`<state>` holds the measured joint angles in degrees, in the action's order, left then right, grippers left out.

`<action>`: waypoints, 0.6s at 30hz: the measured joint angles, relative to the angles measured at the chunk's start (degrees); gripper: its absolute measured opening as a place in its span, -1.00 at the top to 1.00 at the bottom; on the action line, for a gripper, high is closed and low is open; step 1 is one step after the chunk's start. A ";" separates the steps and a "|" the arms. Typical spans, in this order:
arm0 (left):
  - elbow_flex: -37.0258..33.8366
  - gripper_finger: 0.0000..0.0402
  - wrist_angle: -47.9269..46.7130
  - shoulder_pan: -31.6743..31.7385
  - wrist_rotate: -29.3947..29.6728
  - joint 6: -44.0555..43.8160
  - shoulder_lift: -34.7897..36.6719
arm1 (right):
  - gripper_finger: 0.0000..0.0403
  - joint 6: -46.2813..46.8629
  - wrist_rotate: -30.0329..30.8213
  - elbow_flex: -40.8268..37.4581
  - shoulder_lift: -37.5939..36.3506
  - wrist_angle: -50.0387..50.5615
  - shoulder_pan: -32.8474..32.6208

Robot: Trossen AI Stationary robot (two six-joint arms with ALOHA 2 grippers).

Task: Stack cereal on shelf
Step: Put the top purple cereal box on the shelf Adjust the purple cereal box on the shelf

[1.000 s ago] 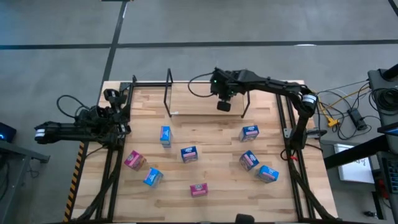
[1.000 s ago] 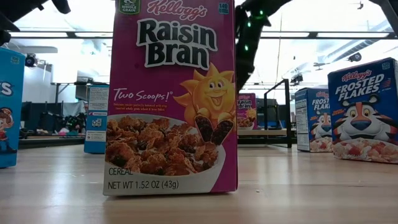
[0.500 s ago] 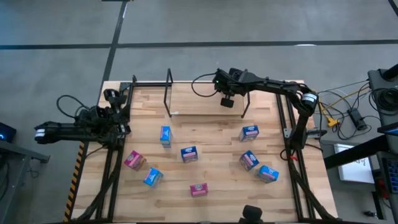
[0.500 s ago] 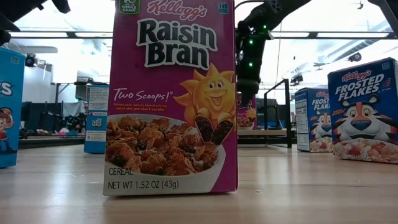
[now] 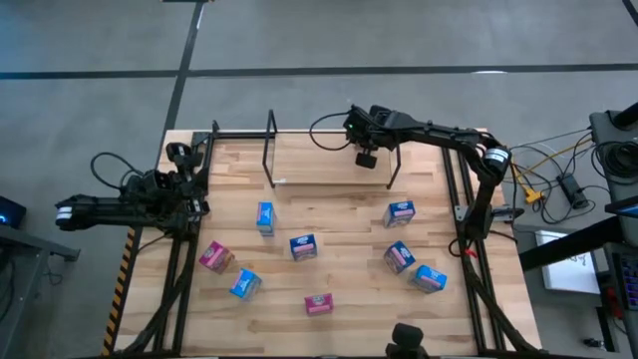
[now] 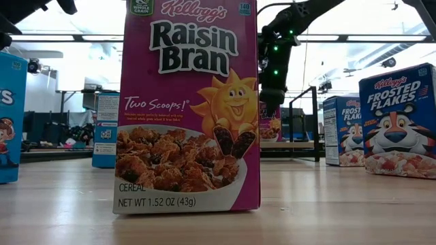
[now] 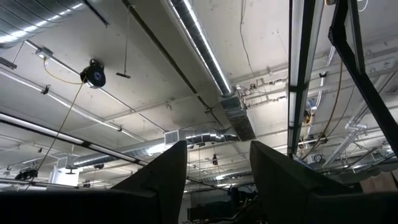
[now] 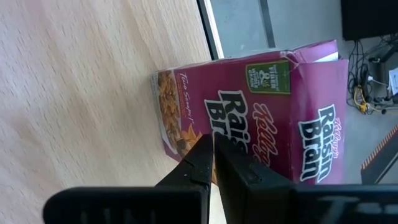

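Observation:
Several small cereal boxes, blue [image 5: 303, 245] and pink [image 5: 214, 257], stand scattered on the wooden table. The shelf [image 5: 271, 150], thin black posts with a pale tier [image 6: 300, 144], stands at the table's far edge. One pink Raisin Bran box [image 8: 273, 118] stands upright on the shelf tier, also seen small in the low view [image 6: 270, 122]. My right gripper [image 5: 366, 158] hangs over the shelf right at this box, fingers shut [image 8: 213, 158]. My left gripper [image 7: 217, 180] waits at the table's left edge, open and pointing up at the ceiling. My right gripper's shut fingertips [image 8: 202, 155] show in front of the pink box's printed face [image 8: 249, 124], coming from above. Whether they touch the box, I cannot tell. The box stands upright on its own bottom.
A pink Raisin Bran box [image 6: 187, 109] stands close before the low camera and hides much of the table. Frosted Flakes boxes [image 6: 398, 122] stand on the right, another blue box [image 6: 10, 116] on the left. The black tube frame [image 5: 464, 199] edges both table sides.
My right gripper has moved a little toward the table's far edge and right, staying over the shelf. The boxes on the table have kept their places.

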<state>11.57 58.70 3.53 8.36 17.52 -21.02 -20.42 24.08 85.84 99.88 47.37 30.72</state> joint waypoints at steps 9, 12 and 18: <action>0.00 0.21 -0.02 0.00 0.00 0.00 0.00 | 0.96 -0.70 -0.07 -0.02 0.00 -0.11 -0.03; 0.00 0.21 0.00 0.00 0.00 0.00 0.00 | 0.96 -0.10 -1.22 -0.02 0.00 -0.13 -0.28; 0.00 0.21 -0.02 0.00 0.00 0.00 0.00 | 0.96 1.00 -4.05 -0.05 -0.22 -0.10 -1.86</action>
<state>11.57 58.67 3.53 8.36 17.52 -21.02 -19.42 20.03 85.79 99.65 47.27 28.86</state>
